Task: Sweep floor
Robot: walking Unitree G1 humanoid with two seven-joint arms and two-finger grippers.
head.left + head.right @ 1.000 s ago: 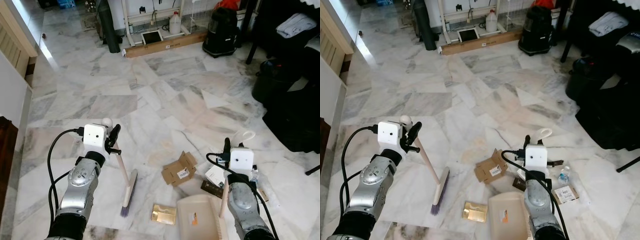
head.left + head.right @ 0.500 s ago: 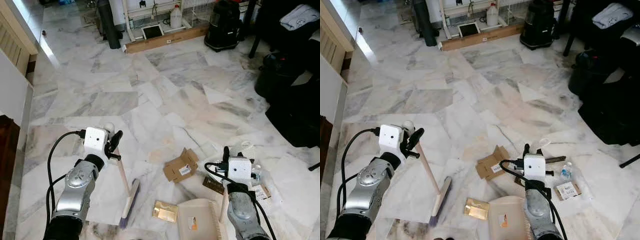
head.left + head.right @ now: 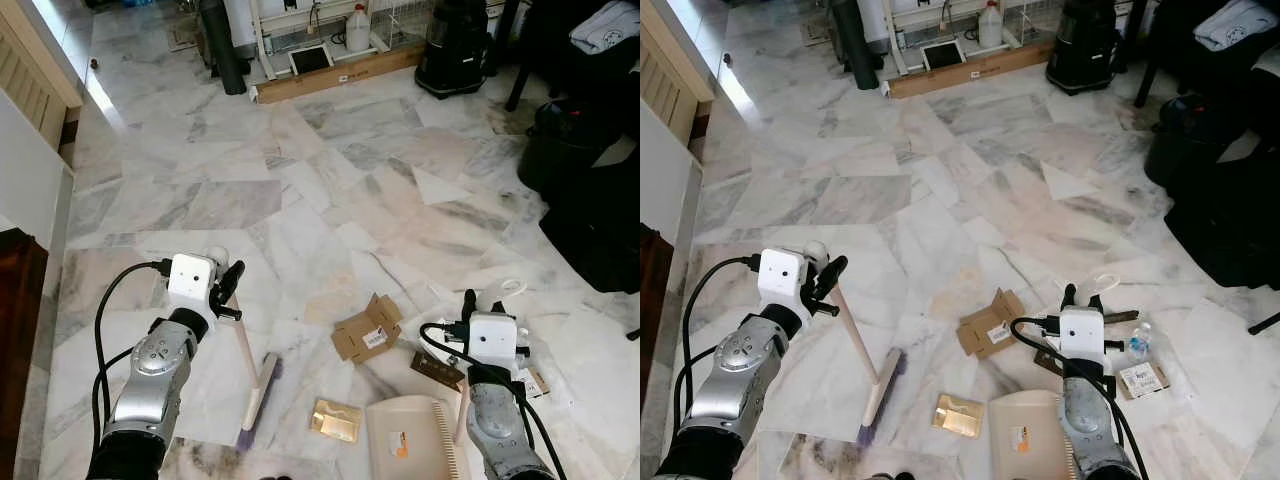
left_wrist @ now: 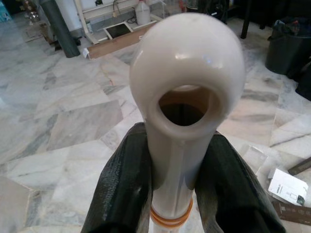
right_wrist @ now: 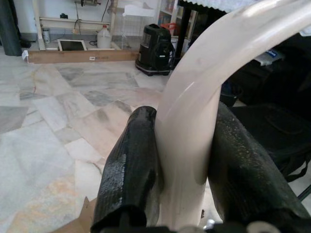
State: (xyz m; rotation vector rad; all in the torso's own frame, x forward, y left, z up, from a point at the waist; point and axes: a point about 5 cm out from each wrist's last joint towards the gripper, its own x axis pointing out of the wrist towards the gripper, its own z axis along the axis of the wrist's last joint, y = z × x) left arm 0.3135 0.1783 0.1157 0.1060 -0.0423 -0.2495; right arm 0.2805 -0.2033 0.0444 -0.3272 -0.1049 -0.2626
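On a grey-veined white marble floor, a humanoid robot stands over scattered litter with a tool in each arm. The left claw is clamped on the top of the cream-handled hand broom, its black fingers pressed to either side of the shaft just below the rounded hanging-eye. The broom's long axis slopes down and toward the robot's right from that grip, ending in a bristle head that rests on the floor.

The right claw is closed around the looped cream handle of the beige plastic dustpan, which lies flat near the robot's feet.

The rubbish sits between the two tools: a small shiny gold packet just to the right of the bristles, a flattened brown cardboard box farther out, and beyond the pan a dark brown wrapper, a white printed label and a small clear plastic bottle.

The packet lies between brush head and pan, so the left arm is the nearer one; a short stroke to the robot's right would likely carry it toward the pan.
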